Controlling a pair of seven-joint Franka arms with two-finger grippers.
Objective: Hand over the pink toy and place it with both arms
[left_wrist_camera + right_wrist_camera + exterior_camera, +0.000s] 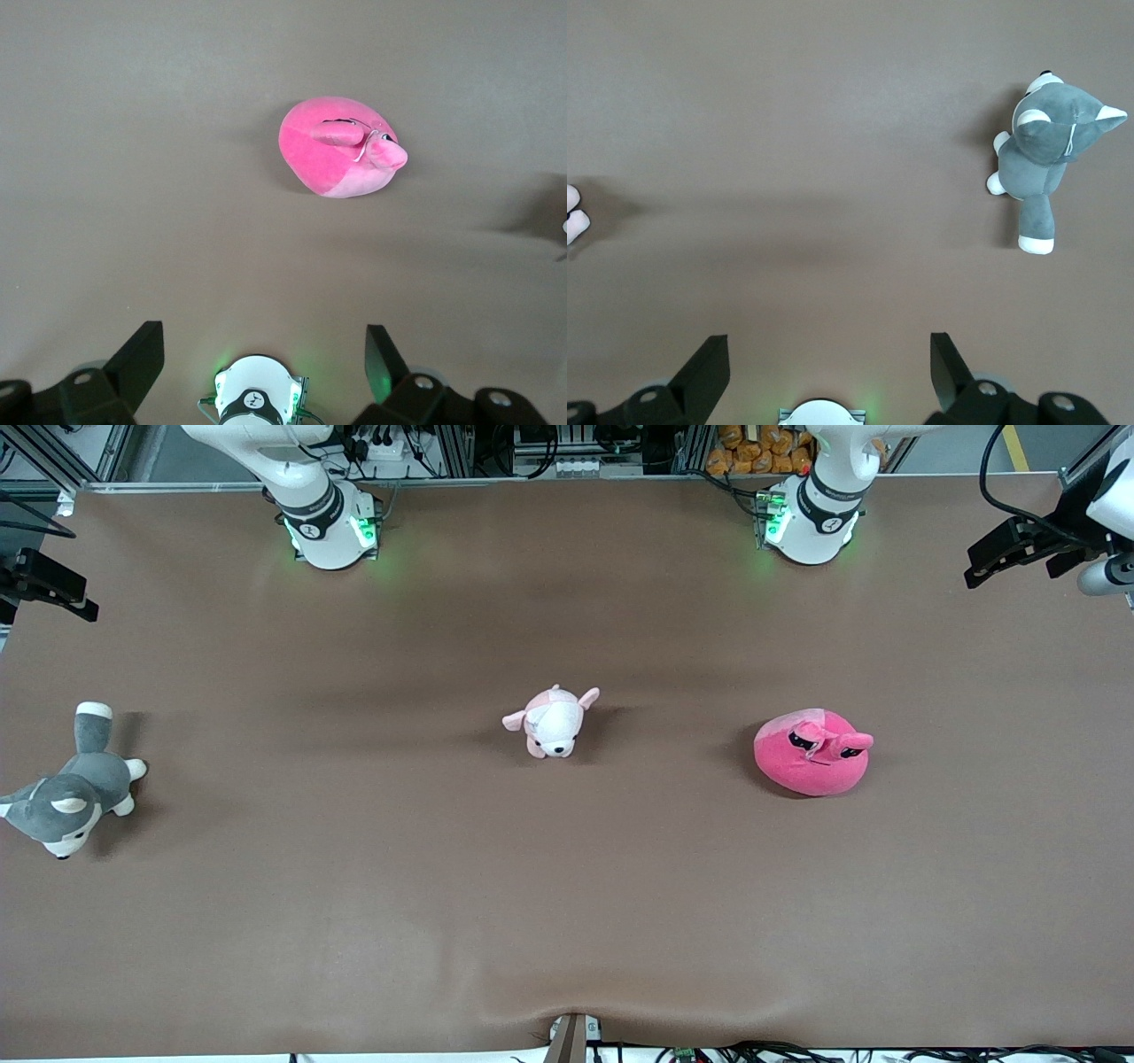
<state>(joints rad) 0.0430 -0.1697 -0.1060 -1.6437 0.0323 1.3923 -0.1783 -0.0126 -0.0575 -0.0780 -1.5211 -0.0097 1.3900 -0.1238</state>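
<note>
The pink toy (pixel 813 751) lies on the brown table (pixel 354 921), beside the pink-and-white puppy plush (pixel 552 722), toward the left arm's end. The left gripper (pixel 264 354) hangs high over the table with fingers spread and empty, well apart from the toy. The right gripper (pixel 829 356), likewise spread wide, waits high over the table near the grey husky plush (pixel 1046 159).

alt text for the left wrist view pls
A hot-pink toy lies alone on the brown table, untouched. The left gripper hangs high above the table with its black fingers spread open and empty, its own arm's white base visible between them.
</note>
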